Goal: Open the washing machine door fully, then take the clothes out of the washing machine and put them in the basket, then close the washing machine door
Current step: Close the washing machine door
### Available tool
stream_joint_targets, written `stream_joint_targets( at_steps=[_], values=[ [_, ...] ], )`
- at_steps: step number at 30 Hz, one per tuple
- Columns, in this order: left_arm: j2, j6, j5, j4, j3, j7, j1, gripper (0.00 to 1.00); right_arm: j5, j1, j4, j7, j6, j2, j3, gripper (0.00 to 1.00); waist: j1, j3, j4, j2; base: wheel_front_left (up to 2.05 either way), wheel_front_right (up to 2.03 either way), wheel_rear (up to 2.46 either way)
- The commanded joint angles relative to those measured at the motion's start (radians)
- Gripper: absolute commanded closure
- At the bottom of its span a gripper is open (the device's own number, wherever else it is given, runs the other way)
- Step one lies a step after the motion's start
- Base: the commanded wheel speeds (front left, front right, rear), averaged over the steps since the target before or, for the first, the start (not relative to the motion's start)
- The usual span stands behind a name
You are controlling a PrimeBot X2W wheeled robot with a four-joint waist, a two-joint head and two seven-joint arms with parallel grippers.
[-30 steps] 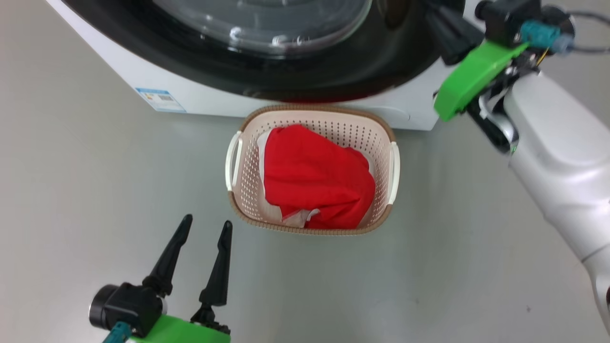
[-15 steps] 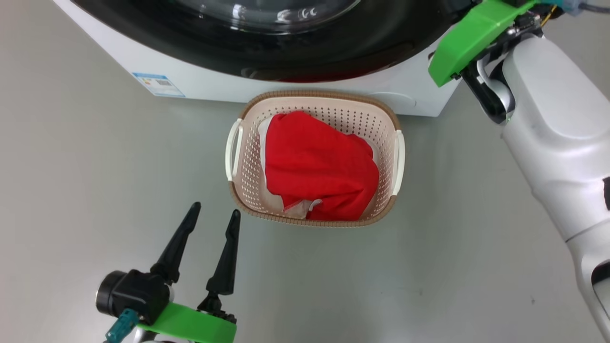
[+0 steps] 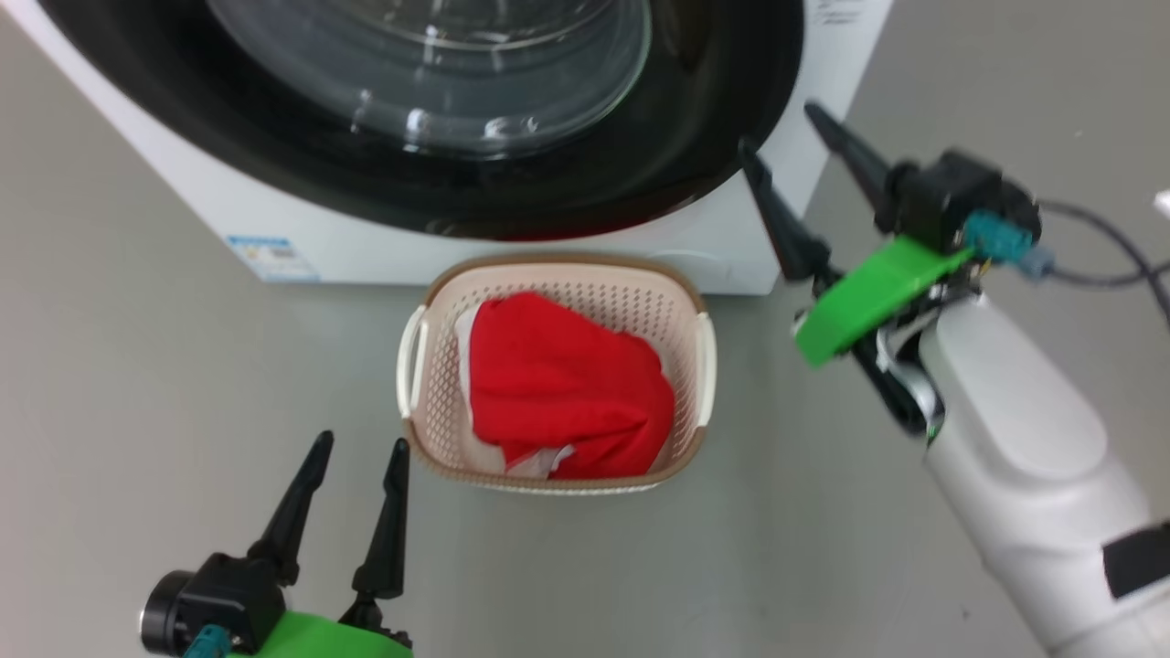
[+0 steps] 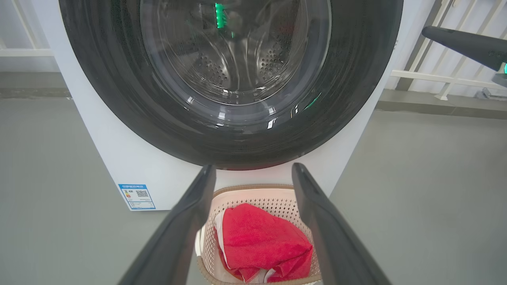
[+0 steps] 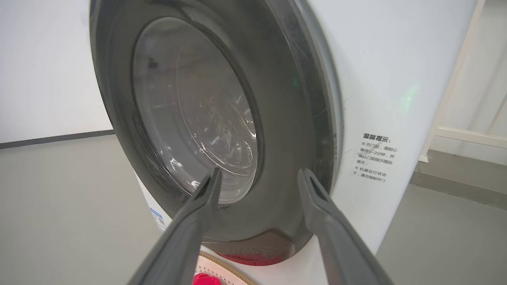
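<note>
Shut a second earlier, the right pincer (image 3: 777, 128) stood wide and empty at 3 o'clock of the washing machine door (image 3: 713, 110), seemingly closed; the clothes (image 3: 567, 393) lay in the basket (image 3: 558, 267) at its 6 o'clock, task apparently done.

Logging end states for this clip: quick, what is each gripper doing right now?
Left gripper: open, holding nothing.
Right gripper: open, holding nothing, beside the washing machine door.

One washing machine (image 4: 119, 158), one door (image 3: 695, 137), one basket (image 3: 430, 402), one clothes bundle (image 3: 558, 393), one label (image 3: 271, 258), two tools: left tool (image 3: 361, 442), right tool (image 3: 778, 127)
</note>
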Motion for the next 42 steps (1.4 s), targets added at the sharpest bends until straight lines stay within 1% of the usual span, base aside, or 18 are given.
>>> stream_joint_targets(
  at_steps=[1,7,15,18,20,23,30,36,42],
  values=[
    [0.010,-0.003,0.009,-0.018,0.039,-0.008,0.005,0.00,-0.009,0.024,-0.034,-0.006,-0.003,0.021,0.004,0.00,0.0000,-0.059,-0.055,0.0000,0.00,0.00,0.00],
    [0.010,-0.007,0.018,-0.014,0.069,-0.008,0.037,0.00,-0.054,0.178,-0.122,-0.006,-0.003,0.022,-0.041,0.00,0.0000,-0.125,-0.103,0.0000,0.00,0.00,0.00],
    [0.010,-0.011,0.014,-0.041,0.114,-0.008,0.076,0.00,-0.101,0.330,-0.272,-0.006,-0.003,0.011,-0.126,0.00,0.0000,-0.172,-0.150,0.0000,0.00,0.00,0.00],
    [0.010,-0.013,-0.017,-0.055,0.111,-0.008,0.087,0.00,-0.110,0.386,-0.336,-0.006,-0.003,0.007,-0.156,0.00,0.0000,-0.186,-0.153,0.0000,0.00,0.00,0.00],
    [0.010,-0.014,-0.019,-0.061,0.110,-0.008,0.096,0.00,-0.117,0.422,-0.373,-0.006,-0.003,0.005,-0.175,0.00,0.0000,-0.198,-0.154,0.0000,0.00,0.00,0.00],
    [0.012,-0.015,-0.037,-0.078,0.093,-0.008,0.110,0.00,-0.123,0.476,-0.408,-0.006,-0.003,0.002,-0.196,0.00,0.0000,-0.219,-0.153,0.0000,0.00,0.00,0.00],
    [0.032,-0.015,-0.054,-0.094,0.087,-0.008,0.158,0.00,-0.143,0.608,-0.468,-0.006,-0.003,0.006,-0.248,0.00,0.0000,-0.269,-0.145,0.0000,0.00,0.00,0.00],
    [0.038,-0.015,-0.052,-0.108,0.101,-0.008,0.188,0.00,-0.155,0.712,-0.507,-0.006,-0.003,0.031,-0.320,0.00,0.0000,-0.299,-0.139,0.0000,0.00,0.00,0.00],
    [0.039,-0.015,-0.045,-0.110,0.112,-0.008,0.212,0.00,-0.186,0.774,-0.534,-0.006,-0.003,0.053,-0.356,0.00,0.0000,-0.319,-0.145,0.0000,0.00,0.00,0.00]
  ],
)
